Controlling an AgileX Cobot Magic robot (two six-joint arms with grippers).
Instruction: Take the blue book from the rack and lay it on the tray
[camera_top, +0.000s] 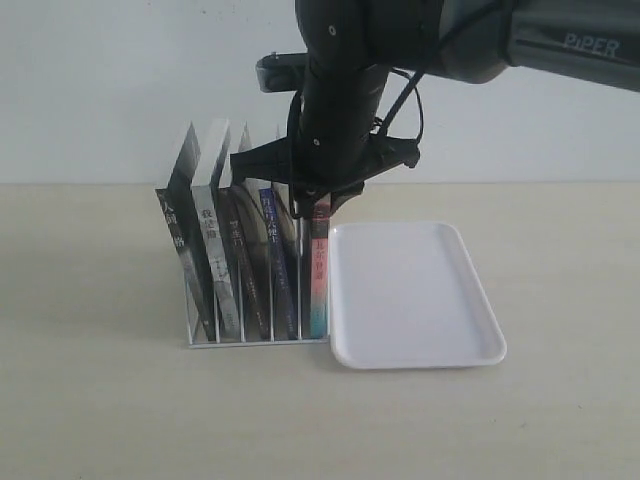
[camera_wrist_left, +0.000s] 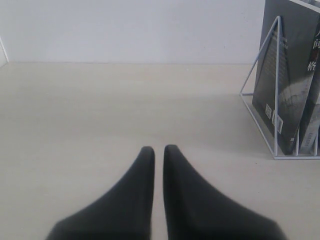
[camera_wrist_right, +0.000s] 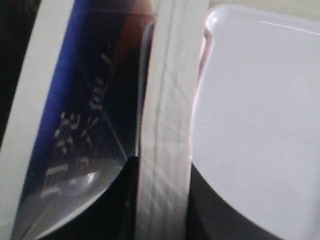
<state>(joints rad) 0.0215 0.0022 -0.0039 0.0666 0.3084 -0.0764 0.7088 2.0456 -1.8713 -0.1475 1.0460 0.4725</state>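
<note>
The white wire rack (camera_top: 255, 342) holds several upright books. The blue book (camera_top: 277, 262) stands second from the right; the right wrist view shows its blue cover (camera_wrist_right: 85, 100) with an orange patch and white characters. My right gripper (camera_top: 320, 205) comes down from above and is shut on the top page edge of the pink-and-teal-spined book (camera_wrist_right: 172, 100), the rightmost one (camera_top: 319, 285), with the blue cover just outside its fingers (camera_wrist_right: 162, 162). The white tray (camera_top: 415, 290) lies flat against the rack's right side. My left gripper (camera_wrist_left: 159, 148) is shut on nothing, low over the table.
Two black-spined books (camera_top: 245, 275) and a pale-spined one (camera_top: 215, 260) fill the rack's left slots. In the left wrist view the rack's end wire (camera_wrist_left: 275, 100) and a dark book (camera_wrist_left: 290, 75) stand off to one side. The tray (camera_wrist_right: 260, 100) is close beside the gripped book.
</note>
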